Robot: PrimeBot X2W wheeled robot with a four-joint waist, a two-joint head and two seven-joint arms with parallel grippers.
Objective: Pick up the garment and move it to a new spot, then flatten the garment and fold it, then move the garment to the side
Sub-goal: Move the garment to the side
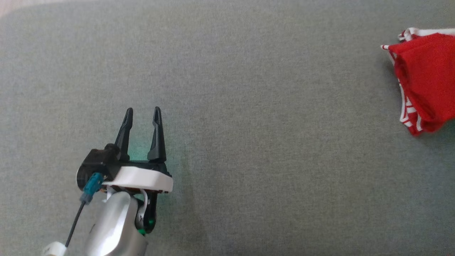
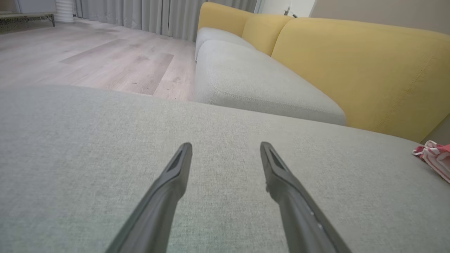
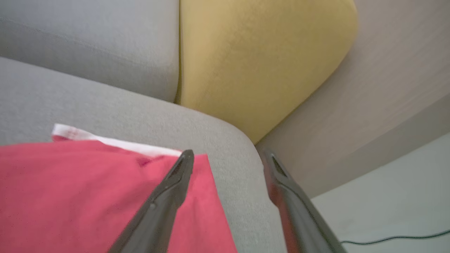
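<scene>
Red knit cloth with white striped trim: the garment (image 1: 424,78) is judged light, limp and not fragile, likely to drape and stretch rather than hold its shape when lifted. It is seen bunched at the far right edge of the grey seat cushion (image 1: 249,142) and is cut off by the frame there, so its full outline, its type and the number of layers cannot be established. A hold on the banded hem or at a corner is judged best, since the trim is thicker and less likely to slip than a single layer pinched mid-panel. The left end effector (image 1: 143,109) is held over the cushion's left half, well apart from the garment, with its fingers spread wide and nothing between them. The right end effector (image 3: 229,153) is seen at the cushion's right corner, fingers parted and empty. One finger overlaps the red cloth in that view, but contact cannot be confirmed, as the view is slightly blurred. A thin cable (image 3: 397,239) beyond the cushion is cut off.
</scene>
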